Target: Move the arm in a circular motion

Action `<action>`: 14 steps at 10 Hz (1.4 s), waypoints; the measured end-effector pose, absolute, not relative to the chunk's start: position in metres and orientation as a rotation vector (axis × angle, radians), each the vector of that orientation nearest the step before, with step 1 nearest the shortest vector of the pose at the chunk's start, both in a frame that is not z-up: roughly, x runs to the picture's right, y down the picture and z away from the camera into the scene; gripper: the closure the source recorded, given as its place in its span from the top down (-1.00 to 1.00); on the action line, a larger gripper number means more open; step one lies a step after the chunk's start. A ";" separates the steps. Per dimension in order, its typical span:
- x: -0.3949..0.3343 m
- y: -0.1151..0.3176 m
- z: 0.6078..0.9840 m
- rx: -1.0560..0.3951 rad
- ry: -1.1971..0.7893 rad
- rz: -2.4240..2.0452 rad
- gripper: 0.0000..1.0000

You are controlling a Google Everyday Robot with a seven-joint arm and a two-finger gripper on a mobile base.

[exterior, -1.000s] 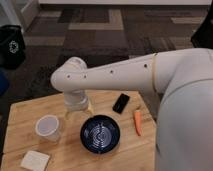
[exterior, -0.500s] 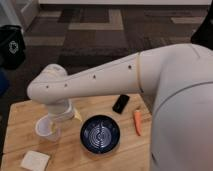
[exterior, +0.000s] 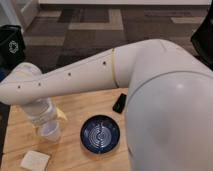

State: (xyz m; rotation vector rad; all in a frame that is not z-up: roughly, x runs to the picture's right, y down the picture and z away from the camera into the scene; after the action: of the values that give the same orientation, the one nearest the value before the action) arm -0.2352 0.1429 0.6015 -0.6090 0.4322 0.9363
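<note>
My arm has swung left over the last second. The bend above my wrist, which sat over the middle of the wooden table, is now out past the table's left edge and lower in the camera view. My upper segment has swelled at the right and now hides the small orange thing that lay beside the dark blue bowl. I judge this to be one arc of the circle I am asked to trace: the leftward, downward part, with the sweep back still to come.

The arm now reaches from the right side across to the far left, above the table. My gripper hangs below the ribbed wrist, right over the white cup. I cannot tell whether it is parted or closed, nor whether it touches the cup's rim. It appears to hold nothing.

The cup, the bowl, the black slab behind the bowl and the pale square pad at the near left corner lie where they did, so my sweep has disturbed nothing so far. The cup is the risk: my gripper passes low there, and I would need height as I curve round to keep from knocking it over
</note>
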 end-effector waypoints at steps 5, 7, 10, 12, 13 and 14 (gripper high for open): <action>-0.256 0.101 0.626 -0.596 0.419 0.850 0.30; -0.255 0.075 0.643 -0.595 0.407 0.835 0.30; -0.232 0.036 0.672 -0.595 0.405 0.856 0.30; -0.184 -0.006 0.699 -0.565 0.419 0.894 0.30; -0.171 -0.015 0.704 -0.558 0.420 0.906 0.30; -0.155 -0.028 0.710 -0.552 0.416 0.920 0.30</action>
State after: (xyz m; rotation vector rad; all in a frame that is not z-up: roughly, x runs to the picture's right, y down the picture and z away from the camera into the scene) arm -0.1549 -0.0279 0.7104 -0.5516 0.4161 0.9199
